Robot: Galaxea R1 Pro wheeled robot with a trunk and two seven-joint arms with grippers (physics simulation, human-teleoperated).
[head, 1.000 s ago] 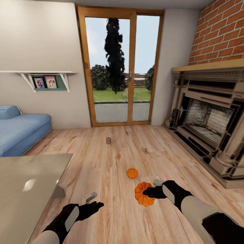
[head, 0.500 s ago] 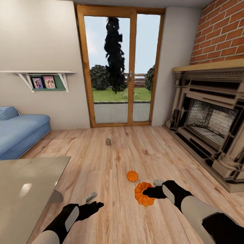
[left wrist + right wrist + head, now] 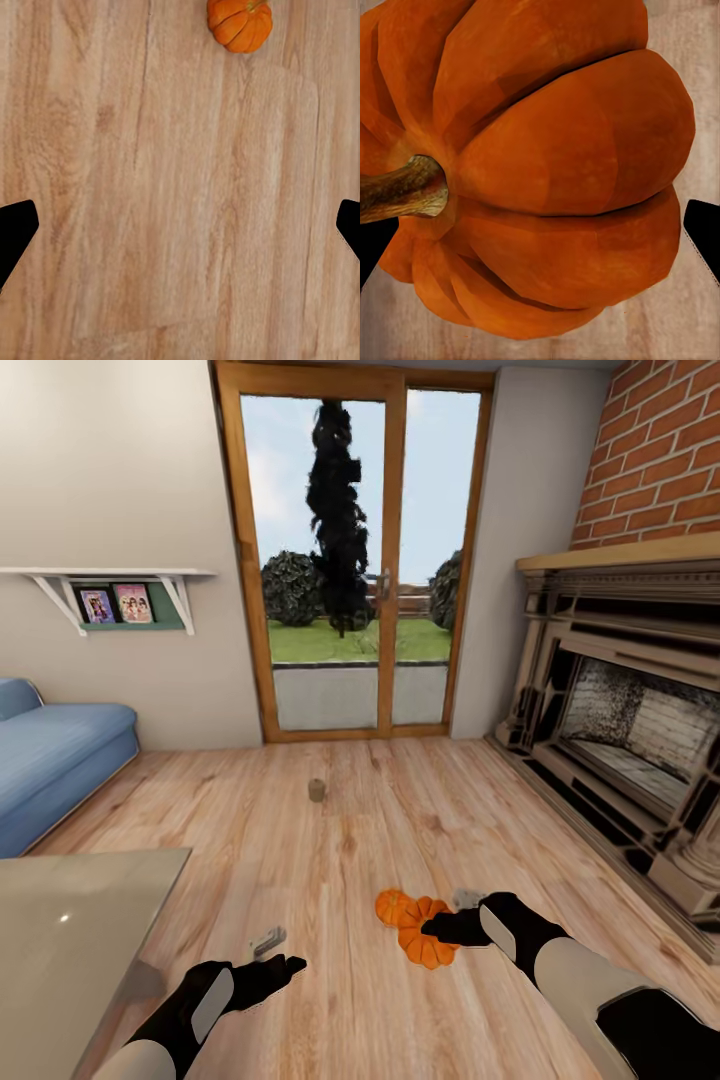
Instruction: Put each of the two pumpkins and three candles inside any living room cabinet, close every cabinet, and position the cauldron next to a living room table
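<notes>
Head view: a pumpkin (image 3: 424, 935) sits in the right gripper (image 3: 432, 928), whose black fingers pinch its sides above the wooden floor (image 3: 340, 880). A second, smaller-looking pumpkin (image 3: 392, 907) lies on the floor, appearing to touch the held one on its far left side. Further out, near the middle of the floor, a short tan candle (image 3: 317, 790) stands upright by itself. At the near left corner of the room shows the glossy grey top of the table (image 3: 70, 930). Beyond it a blue sofa (image 3: 55, 755) stands against the left wall under a white shelf (image 3: 105, 575). A glass door (image 3: 345, 555) fills the far wall, and a fireplace (image 3: 630, 730) with brick above runs along the right side. The right arm reaches forward and inward, wrist turned left. The left gripper (image 3: 275, 955) hangs low over bare floor, forearm angled right, fingers spread with nothing between them.
</notes>
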